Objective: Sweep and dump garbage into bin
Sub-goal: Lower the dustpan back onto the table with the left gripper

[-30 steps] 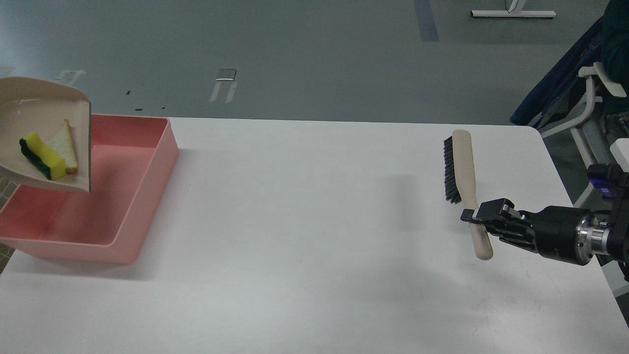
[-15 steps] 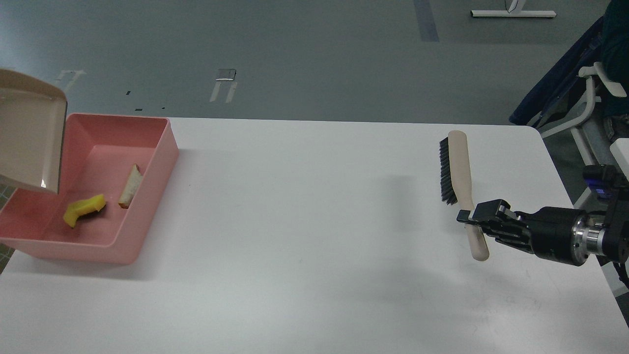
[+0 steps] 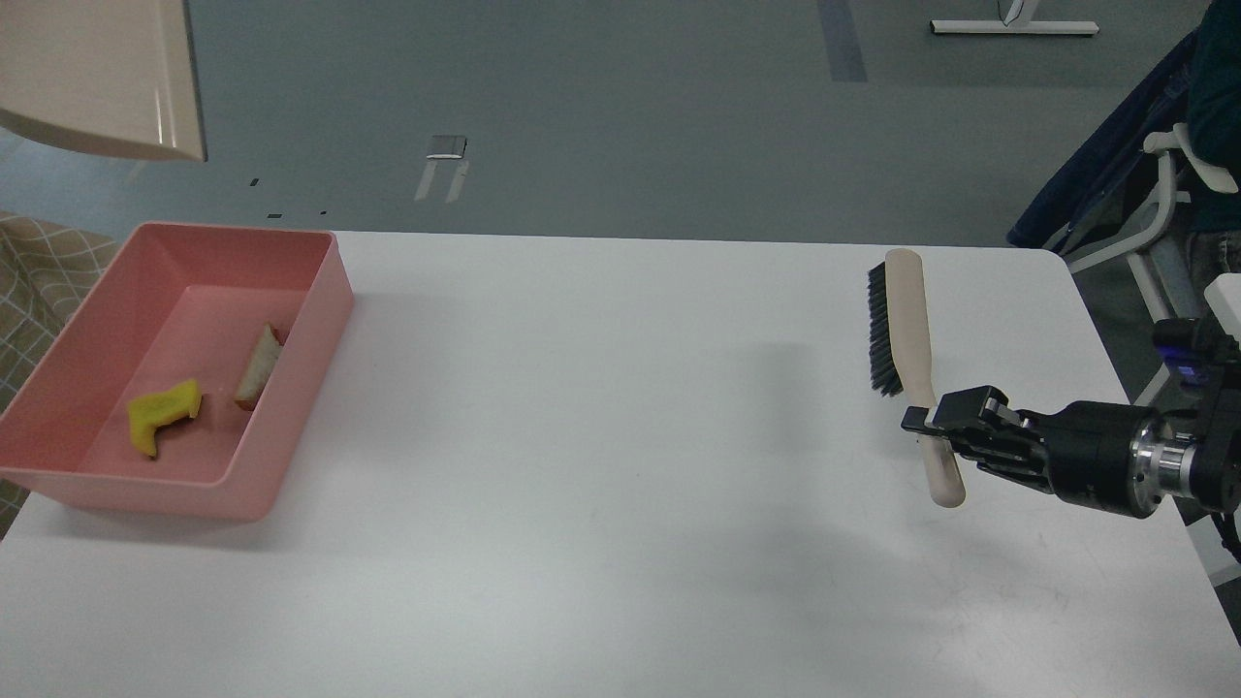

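Observation:
The pink bin stands on the table's left end. Inside it lie the garbage scraps: a yellow notched chunk near the front and a whitish slice with a brown edge leaning against the right wall. The beige dustpan hangs high at the top left, above and behind the bin, empty. My left gripper is out of view. My right gripper at the right is shut on the handle of the beige brush with black bristles, held over the table.
The white table runs across the view, its far edge at the back and its right edge under my right arm. A chair stands beyond the right corner. A chequered cloth shows left of the bin.
The dustpan tipped, the two scraps fell from it into the pink bin, then the dustpan rose up and back. The right gripper with the brush barely moved.

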`<state>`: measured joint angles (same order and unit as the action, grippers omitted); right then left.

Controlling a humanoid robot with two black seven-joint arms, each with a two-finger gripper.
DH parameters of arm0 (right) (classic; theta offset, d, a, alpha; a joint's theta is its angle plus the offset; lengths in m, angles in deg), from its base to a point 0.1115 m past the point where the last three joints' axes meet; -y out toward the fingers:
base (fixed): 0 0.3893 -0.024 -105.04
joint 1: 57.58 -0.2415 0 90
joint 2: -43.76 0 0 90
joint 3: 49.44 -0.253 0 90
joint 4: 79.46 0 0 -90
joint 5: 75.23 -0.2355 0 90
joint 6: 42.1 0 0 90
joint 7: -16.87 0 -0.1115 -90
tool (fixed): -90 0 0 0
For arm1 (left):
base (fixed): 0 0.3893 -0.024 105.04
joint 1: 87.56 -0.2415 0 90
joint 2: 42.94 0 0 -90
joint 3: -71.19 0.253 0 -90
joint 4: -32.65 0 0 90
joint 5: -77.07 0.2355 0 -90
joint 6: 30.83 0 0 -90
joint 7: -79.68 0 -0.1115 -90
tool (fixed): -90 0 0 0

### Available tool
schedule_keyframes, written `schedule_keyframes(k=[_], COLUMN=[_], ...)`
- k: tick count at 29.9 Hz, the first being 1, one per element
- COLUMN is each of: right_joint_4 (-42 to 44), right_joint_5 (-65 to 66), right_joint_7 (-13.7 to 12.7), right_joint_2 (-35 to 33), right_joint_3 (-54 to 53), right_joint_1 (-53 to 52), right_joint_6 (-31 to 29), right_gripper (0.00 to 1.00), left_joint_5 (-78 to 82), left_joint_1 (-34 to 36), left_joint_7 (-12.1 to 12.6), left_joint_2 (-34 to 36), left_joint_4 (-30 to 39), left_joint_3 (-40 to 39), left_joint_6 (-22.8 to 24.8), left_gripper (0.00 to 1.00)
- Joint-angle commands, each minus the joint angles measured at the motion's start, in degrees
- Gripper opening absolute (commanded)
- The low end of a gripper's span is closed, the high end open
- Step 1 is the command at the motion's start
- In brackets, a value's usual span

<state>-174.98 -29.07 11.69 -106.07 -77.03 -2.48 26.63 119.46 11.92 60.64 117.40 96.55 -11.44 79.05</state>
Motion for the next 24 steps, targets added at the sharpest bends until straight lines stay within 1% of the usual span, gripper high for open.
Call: schedule_keyframes(k=[1,2,4,5,6,8,10,12,15,16,17,20,24], right_joint_4=[-0.02,-0.02,0.15,0.24,0.33,0.51,0.59,0.68,0.77,0.77,0.77,0.77,0.77], right_joint_5=[0.07,0.07,0.25,0.42,0.51,0.51,0.6,1.65,3.49,3.5,3.85,4.38,4.29], right_joint_7=[0.0,0.0,0.0,0.0,0.0,0.0,0.0,0.0,0.0,0.0,0.0,0.0,0.0], right_joint_2=[-0.02,-0.02,-0.02,-0.02,-0.02,-0.02,-0.02,-0.02,-0.02,-0.02,-0.02,-0.02,0.07], right_joint_3=[-0.01,0.08,0.08,0.08,0.17,0.26,0.26,0.35,0.52,0.52,0.52,0.52,0.52], right_joint_1=[0.01,0.01,0.01,0.01,0.09,0.1,0.1,0.1,0.18,0.18,0.27,0.54,0.54], right_joint_6=[-0.01,-0.01,-0.01,-0.01,-0.01,-0.01,-0.01,-0.01,-0.01,-0.01,-0.01,-0.01,0.43], right_gripper=[0.0,0.0,0.0,0.0,0.0,0.0,0.0,0.0,0.0,0.0,0.0,0.0,0.0], left_joint_5=[0.41,0.76,1.81,3.56,6.45,10.93,13.41,16.57,18.86,18.87,19.83,23.43,25.55], left_joint_1=[0.8,1.24,1.94,2.99,4.48,6.94,8.53,11.16,13.01,13.02,13.46,13.99,13.64], left_joint_7=[2.51,3.82,5.32,6.28,6.73,7.0,7.26,7.87,7.96,7.96,7.96,8.4,8.75], left_joint_2=[-4.85,-7.21,-9.86,-12.31,-14.94,-18.72,-21.46,-26.28,-30.86,-30.87,-32.62,-36.66,-40.01], left_joint_4=[7.02,10.16,12.73,14.49,15.55,15.82,15.82,15.65,15.12,15.12,14.86,13.46,11.43], left_joint_3=[0.45,1.15,2.82,5.18,8.07,12.55,15.38,20.64,26.18,26.2,28.21,30.94,31.3], left_joint_6=[-1.07,-1.86,-2.82,-3.79,-4.84,-6.25,-7.13,-9.15,-11.7,-11.71,-12.58,-14.07,-14.61], left_gripper=[0.0,0.0,0.0,0.0,0.0,0.0,0.0,0.0,0.0,0.0,0.0,0.0,0.0])
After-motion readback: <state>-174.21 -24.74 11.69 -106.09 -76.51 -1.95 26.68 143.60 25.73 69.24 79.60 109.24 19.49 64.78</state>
